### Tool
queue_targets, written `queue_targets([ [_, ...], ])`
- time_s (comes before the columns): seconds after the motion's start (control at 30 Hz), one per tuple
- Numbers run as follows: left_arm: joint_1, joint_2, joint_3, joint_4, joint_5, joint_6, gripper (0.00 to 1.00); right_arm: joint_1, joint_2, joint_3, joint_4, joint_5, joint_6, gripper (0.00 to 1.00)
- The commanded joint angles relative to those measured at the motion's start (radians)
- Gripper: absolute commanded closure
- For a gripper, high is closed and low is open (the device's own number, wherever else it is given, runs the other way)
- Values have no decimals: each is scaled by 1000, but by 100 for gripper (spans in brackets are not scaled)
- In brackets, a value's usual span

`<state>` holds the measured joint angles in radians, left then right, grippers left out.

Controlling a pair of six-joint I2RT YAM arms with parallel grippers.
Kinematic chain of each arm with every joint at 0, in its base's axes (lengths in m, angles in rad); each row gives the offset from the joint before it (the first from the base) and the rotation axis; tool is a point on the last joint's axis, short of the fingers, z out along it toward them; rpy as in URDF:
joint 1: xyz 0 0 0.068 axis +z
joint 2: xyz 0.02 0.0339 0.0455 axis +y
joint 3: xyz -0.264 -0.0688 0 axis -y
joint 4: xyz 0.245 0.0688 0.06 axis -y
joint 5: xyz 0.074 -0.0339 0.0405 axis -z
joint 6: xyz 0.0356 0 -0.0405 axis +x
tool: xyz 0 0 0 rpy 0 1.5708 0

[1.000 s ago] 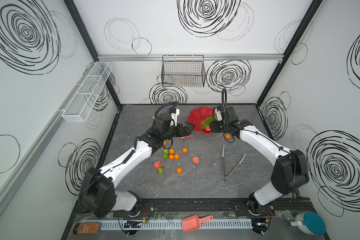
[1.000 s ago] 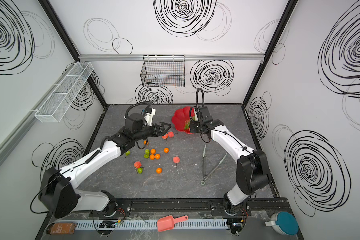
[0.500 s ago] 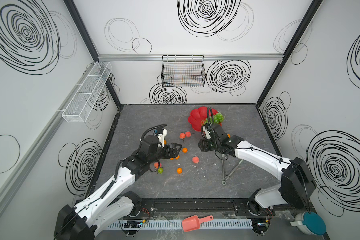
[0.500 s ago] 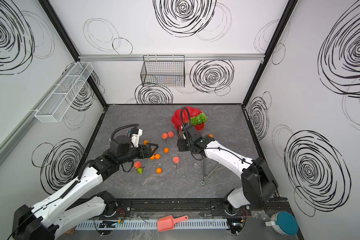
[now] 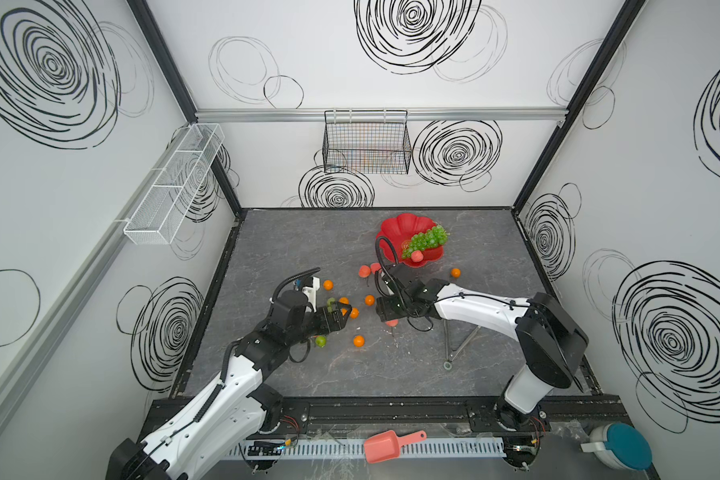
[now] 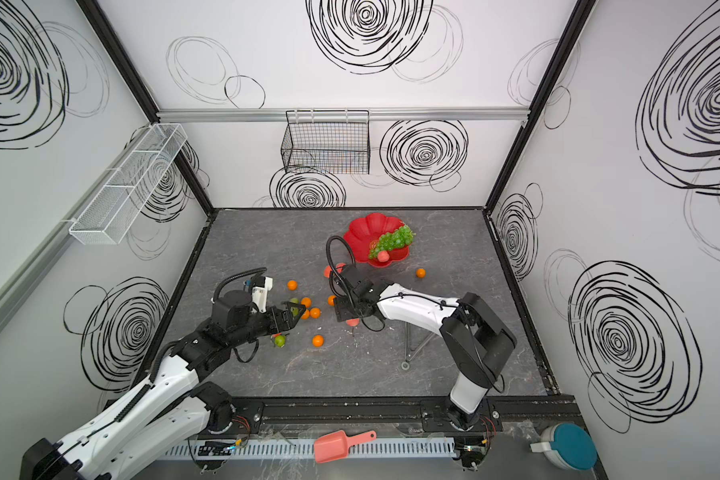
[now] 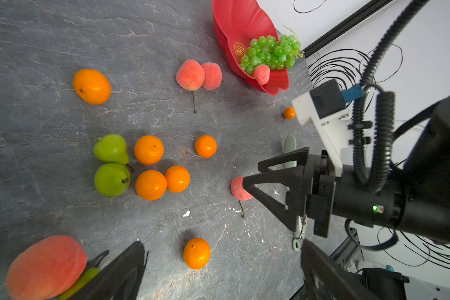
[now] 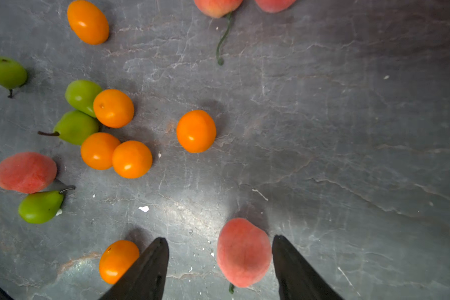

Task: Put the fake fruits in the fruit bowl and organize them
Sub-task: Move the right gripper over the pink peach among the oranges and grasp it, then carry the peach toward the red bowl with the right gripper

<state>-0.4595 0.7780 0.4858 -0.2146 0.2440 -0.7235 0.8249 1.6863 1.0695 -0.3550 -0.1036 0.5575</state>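
A pink-red plastic peach [image 8: 243,253] is pictured on the grey stone-look bench [image 8: 348,130] between the spread fingers [image 8: 146,267] of the right claw [image 8: 219,239], nearer one finger than the other. Its long axis is seen to run along the fingers, so a squeeze would likely fall across its narrower width. The left claw [image 5: 344,316], likewise spread and empty, is held farther off. The glossy red flower-shaped plastic bowl [image 5: 398,228], loaded with green grapes [image 5: 427,237] and a second peach [image 5: 417,256], is set well beyond.
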Motion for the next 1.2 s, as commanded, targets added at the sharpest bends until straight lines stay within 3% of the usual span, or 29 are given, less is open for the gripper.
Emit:
queue_targets([
  [0.0,6,5,3,22,12,1,4,3,28,20,-43,32,22,31],
  [0.43,8,26,8,23,11,9,4,23,112,53,-95,39,12,33],
  [1.17,5,64,13,57,21,13,4,23,123,36,-99,50,19,48],
])
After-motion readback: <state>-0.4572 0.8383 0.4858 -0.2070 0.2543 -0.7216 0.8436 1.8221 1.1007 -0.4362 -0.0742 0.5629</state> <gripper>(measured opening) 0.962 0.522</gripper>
